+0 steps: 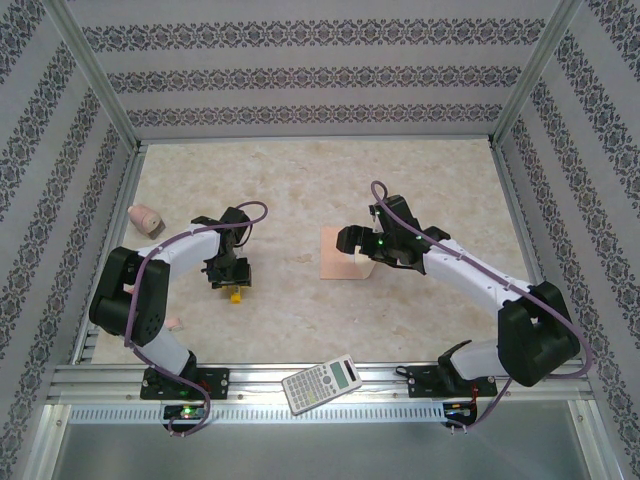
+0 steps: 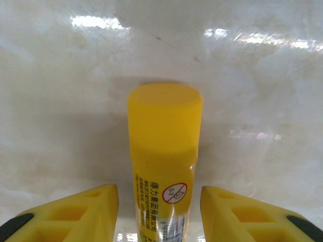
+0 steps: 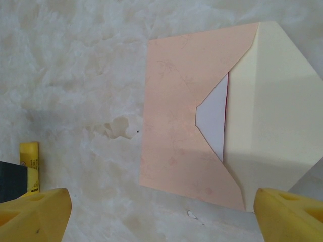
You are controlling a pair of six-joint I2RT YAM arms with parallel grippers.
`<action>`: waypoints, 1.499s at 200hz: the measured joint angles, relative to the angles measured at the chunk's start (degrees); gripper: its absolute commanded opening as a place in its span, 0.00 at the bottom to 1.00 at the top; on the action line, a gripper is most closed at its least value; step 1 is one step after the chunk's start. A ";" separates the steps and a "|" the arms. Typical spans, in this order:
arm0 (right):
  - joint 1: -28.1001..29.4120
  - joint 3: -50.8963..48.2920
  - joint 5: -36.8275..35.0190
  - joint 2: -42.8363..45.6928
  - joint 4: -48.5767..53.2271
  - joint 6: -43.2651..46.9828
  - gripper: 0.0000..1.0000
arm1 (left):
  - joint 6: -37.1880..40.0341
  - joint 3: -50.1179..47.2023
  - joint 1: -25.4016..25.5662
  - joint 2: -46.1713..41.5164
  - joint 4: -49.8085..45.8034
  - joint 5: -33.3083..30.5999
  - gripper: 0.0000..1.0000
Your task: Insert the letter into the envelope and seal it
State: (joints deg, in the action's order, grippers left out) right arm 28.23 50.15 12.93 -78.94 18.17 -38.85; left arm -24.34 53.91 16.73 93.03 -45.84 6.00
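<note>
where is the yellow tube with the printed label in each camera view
Top external: the yellow plastic tube with a printed label is a small patch left of centre, at the tip of the left gripper.
Left wrist: it is in the centre, between that gripper's yellow fingers.
Right wrist: a sliver low at the left edge.
Shared landmark: the peach-pink paper envelope lies to its right in the top and right wrist views.

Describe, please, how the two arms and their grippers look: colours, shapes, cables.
The left arm and the right arm have white links with bulky black joints. A purple cable loops along each. The left gripper's fingers and the right gripper's fingers are yellow wedges with hollow pockets. A green light glows at the right wrist.
</note>
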 measured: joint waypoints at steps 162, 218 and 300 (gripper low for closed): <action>0.00 0.02 0.00 -0.31 -0.04 -0.07 0.92 | -0.02 -1.55 0.02 -0.09 2.29 0.00 0.33; 0.00 0.02 -0.02 -0.31 -0.04 -0.04 0.91 | 0.09 -1.62 0.02 -0.31 2.95 0.00 0.25; -0.39 0.02 -0.02 0.57 0.04 -0.02 0.91 | 2.62 -1.62 0.04 -5.75 5.22 3.67 0.15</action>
State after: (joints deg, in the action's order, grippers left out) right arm 27.83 50.17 12.91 -78.37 18.22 -38.87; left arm -21.71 52.29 16.78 87.29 -40.62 9.67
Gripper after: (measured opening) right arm 0.911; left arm 0.244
